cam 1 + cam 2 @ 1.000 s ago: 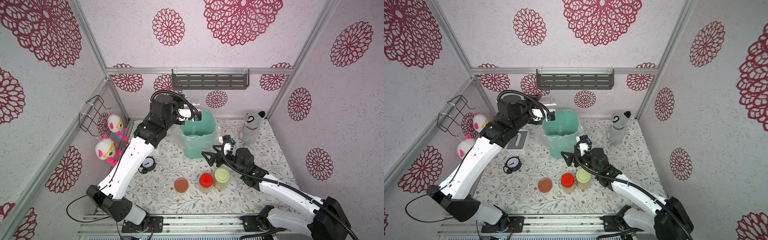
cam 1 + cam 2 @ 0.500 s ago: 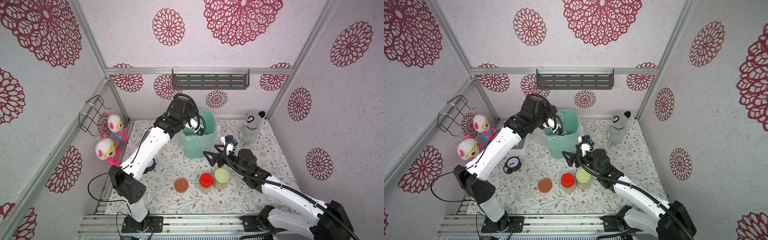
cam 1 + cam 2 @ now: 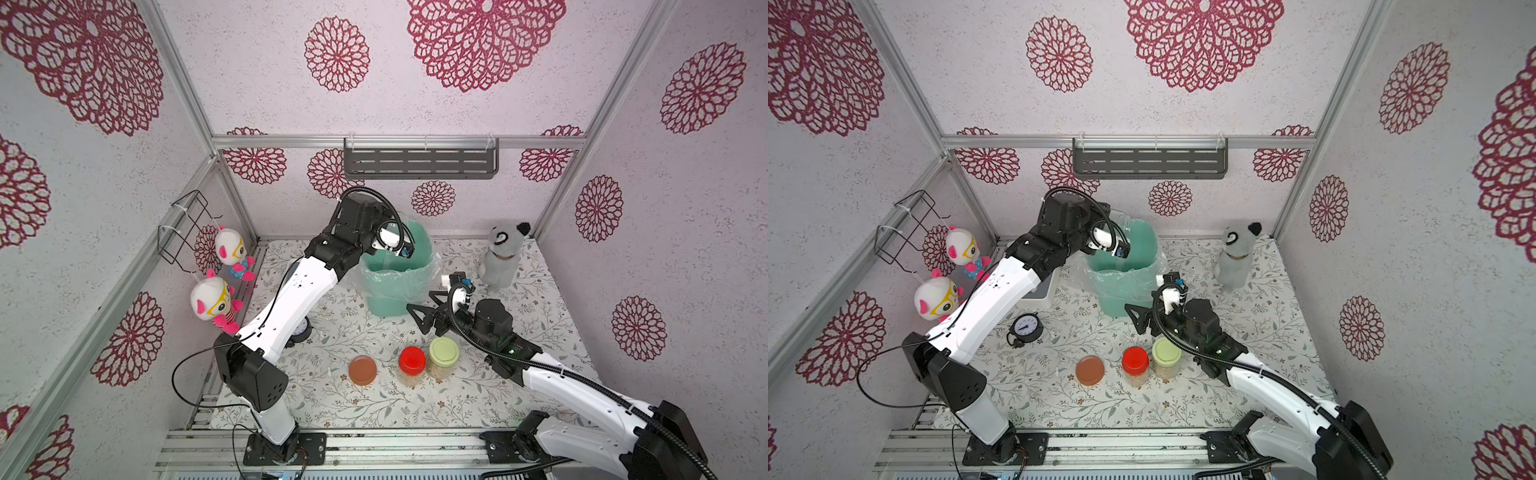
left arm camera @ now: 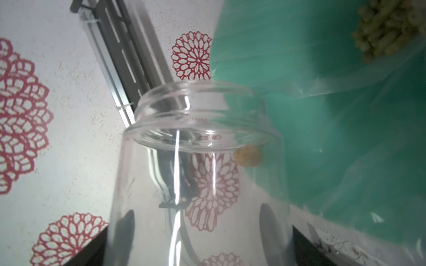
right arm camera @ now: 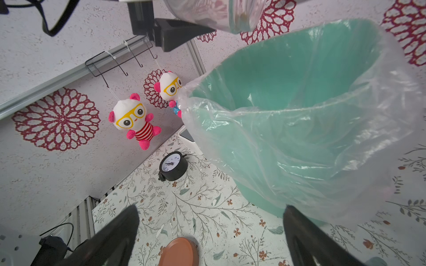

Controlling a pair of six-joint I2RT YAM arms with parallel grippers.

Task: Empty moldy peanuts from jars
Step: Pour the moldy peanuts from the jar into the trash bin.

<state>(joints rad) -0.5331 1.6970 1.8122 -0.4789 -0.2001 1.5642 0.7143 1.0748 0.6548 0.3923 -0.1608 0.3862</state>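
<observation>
One loose bin liner (image 5: pixel 299 149) perhaps touches right pincer (image 5: pixel 211 208).

We count three jars: one red-lidded jar (image 3: pixel 412 360), one green-lidded jar (image 3: pixel 444 351) and one open clear jar (image 4: pixel 198 175), plus one loose brown lid (image 3: pixel 363 370). We find one lone peanut (image 4: pixel 247 155), one peanut heap (image 4: pixel 387 25) and one green bin (image 3: pixel 395 291). We also count two dolls in yellow glasses, an upper doll (image 3: pixel 230 249) and a lower doll (image 3: pixel 212 301), one grey plush (image 3: pixel 500 259) and one clock (image 3: pixel 1025 327).
</observation>
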